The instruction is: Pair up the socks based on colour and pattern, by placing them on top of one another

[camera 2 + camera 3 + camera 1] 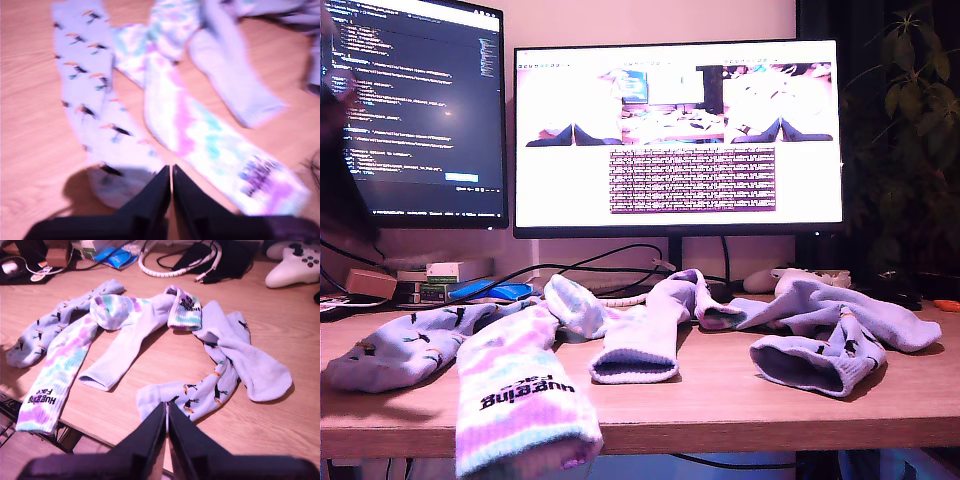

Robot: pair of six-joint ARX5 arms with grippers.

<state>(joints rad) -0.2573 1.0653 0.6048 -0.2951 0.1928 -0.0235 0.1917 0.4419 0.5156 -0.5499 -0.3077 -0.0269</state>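
Socks lie spread across the wooden table (300,315): long tie-dye sock (60,370) reaching its edge, figured lavender sock (90,100) beside it. My first gripper (171,172) and second gripper (166,410) hover clenched, empty.

Small dark bird figures with orange beaks are seen scattered over the pale lavender sock (92,100), and the same pattern is seen on a second figured sock (200,395). Pink, mint and white tie-dye is shown on the long tie-dye sock (62,372), with black lettering at its cuff; a second tie-dye sock (184,307) is marked alike. Two plain socks (127,347) (247,362) are coloured lavender-white. The bench (720,400) is light brown wood grain.
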